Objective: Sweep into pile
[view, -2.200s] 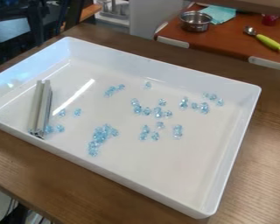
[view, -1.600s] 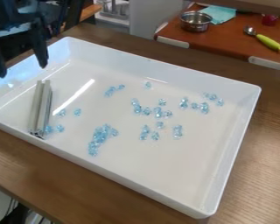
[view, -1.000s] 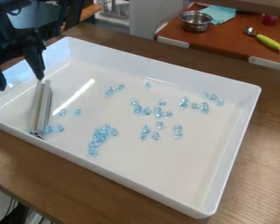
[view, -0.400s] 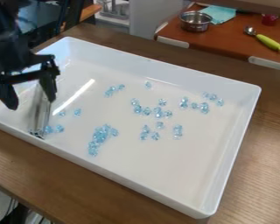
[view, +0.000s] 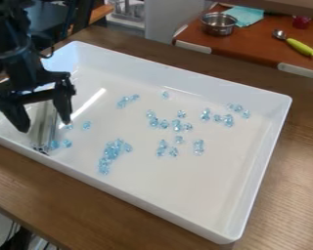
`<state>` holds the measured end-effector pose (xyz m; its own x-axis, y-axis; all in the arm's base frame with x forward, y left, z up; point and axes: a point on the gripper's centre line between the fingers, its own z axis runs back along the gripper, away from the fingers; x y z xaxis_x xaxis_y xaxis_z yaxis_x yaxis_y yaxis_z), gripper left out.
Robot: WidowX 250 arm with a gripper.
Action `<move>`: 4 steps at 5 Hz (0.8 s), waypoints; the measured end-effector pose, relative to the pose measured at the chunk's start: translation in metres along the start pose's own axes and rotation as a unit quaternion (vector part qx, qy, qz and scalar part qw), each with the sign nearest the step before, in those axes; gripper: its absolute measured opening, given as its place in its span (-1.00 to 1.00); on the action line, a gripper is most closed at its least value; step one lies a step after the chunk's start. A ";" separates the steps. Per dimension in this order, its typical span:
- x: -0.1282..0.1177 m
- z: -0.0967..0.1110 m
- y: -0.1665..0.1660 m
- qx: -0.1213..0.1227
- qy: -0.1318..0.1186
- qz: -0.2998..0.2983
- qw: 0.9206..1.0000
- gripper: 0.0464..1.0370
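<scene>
While beads (view: 111, 151) dot the white tray (view: 185, 195), a table (view: 257, 46) stands at one o'clock.
At nine, the grey bar (view: 41, 132) lies between the empty gripper's (view: 45, 125) wide-spread fingers.

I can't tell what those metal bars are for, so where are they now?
The metal bars lie inside the white tray's left end, between the open fingers.

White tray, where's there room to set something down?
Widest: tray floor between the blue beads and the near and right walls. Smaller: between the densest clump and middle beads. Crowded: the left end, with gripper and gray bars, and the scattered middle.
</scene>
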<state>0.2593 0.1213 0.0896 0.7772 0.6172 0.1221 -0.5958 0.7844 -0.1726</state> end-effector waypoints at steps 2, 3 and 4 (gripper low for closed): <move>-0.002 -0.004 -0.006 0.017 -0.006 0.000 1.000 -0.28; -0.002 -0.006 -0.012 0.035 -0.021 -0.009 0.999 -0.35; -0.004 -0.007 -0.018 0.037 -0.021 -0.014 0.999 -0.35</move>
<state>0.2690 0.1042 0.0852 0.7856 0.5956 0.1674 -0.5883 0.8029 -0.0959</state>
